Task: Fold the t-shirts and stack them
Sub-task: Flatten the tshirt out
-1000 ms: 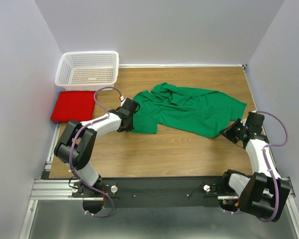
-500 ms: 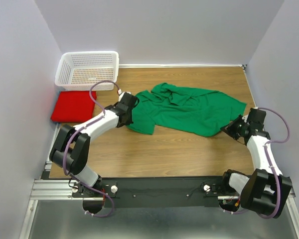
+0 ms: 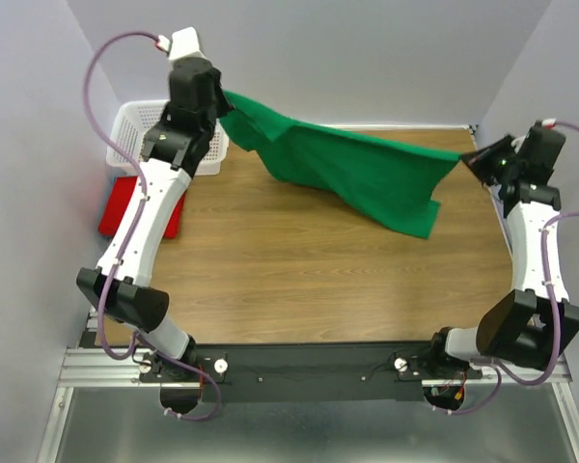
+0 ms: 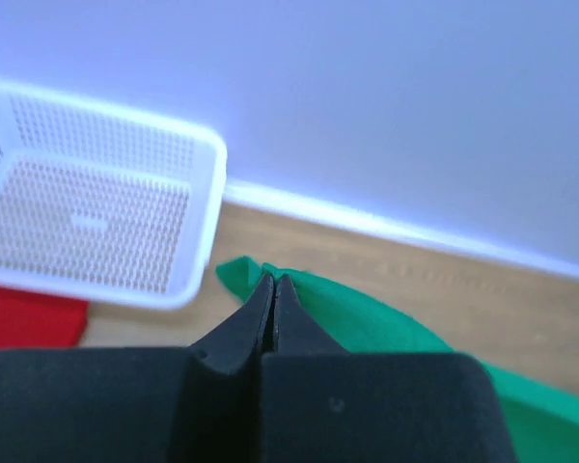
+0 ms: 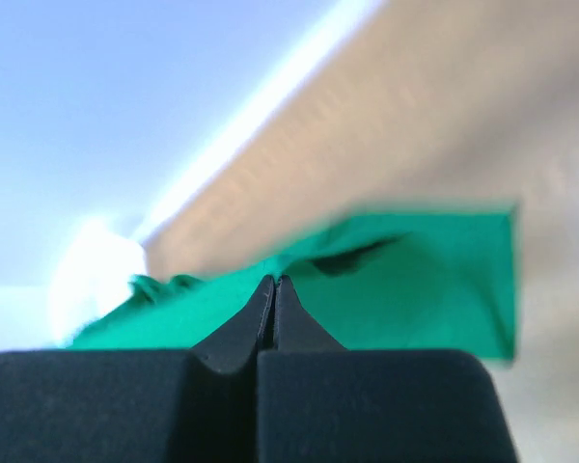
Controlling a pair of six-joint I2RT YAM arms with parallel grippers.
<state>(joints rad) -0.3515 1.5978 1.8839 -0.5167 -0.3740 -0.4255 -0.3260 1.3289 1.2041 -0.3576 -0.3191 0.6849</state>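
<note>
The basket [image 3: 140,135] sits at the table's [image 3: 299,280] 10 o'clock corner. The red shirt [image 3: 114,210] lies folded flat just in front of it at 9 o'clock. In the top view the left arm [image 3: 150,227] crosses over both and hides part of each. The green shirt [image 3: 357,169] hangs stretched in the air from 11 o'clock to 2 o'clock, sagging to a low corner near its right end. Whether that corner touches the wood cannot be told. The left gripper [image 3: 222,99], high by the back wall, is clamped on the shirt's left end, and the right gripper [image 3: 466,160] pinches the right end.

The left wrist view shows what the arm covers from above: the basket's [image 4: 96,207] near wall, with a corner of the red shirt [image 4: 24,320] just below it. There the left gripper [image 4: 273,282] has its tips pressed together on an edge of the green shirt [image 4: 367,313]. The right wrist view is blurred, but the right gripper [image 5: 273,282] likewise shows tips closed on the green shirt [image 5: 405,280].
</note>
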